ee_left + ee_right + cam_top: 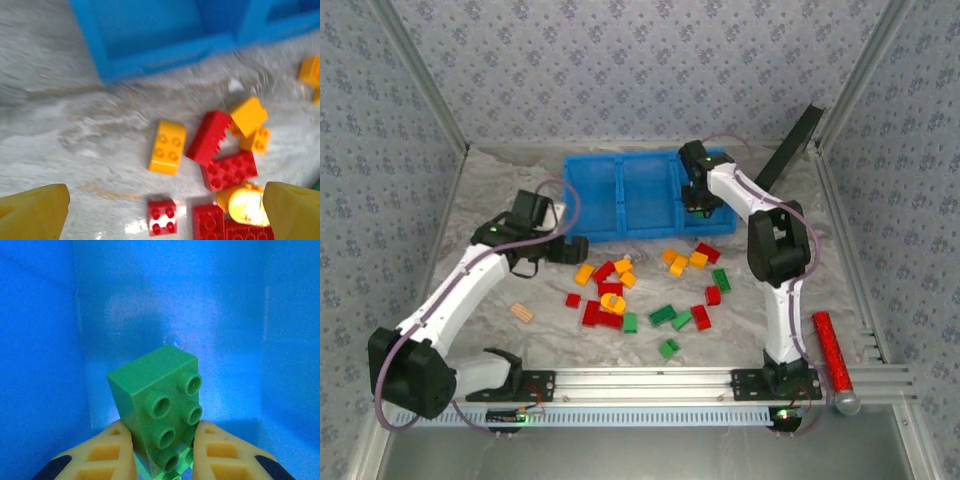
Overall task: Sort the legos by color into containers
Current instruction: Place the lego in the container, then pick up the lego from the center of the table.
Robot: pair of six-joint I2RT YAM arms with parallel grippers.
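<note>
My right gripper (162,450) is shut on a green lego brick (160,400), studs facing the camera, inside a compartment of the blue container (45,340). From above, that gripper (697,198) hangs over the bin's right compartment (715,215). My left gripper (165,215) is open over the table, its yellow fingertips (32,212) wide apart. Between them lies a small red brick (162,216). An orange brick (168,146) and more red bricks (229,170) lie beyond it. The loose red, orange and green legos (610,295) lie scattered in front of the bin, with the left gripper (580,249) at their left edge.
A tan ridged block (522,312) lies left of the pile. A red glittery cylinder (830,350) rests by the right rail. A black slab (788,148) leans at the back right. Patterned walls close in the table on three sides.
</note>
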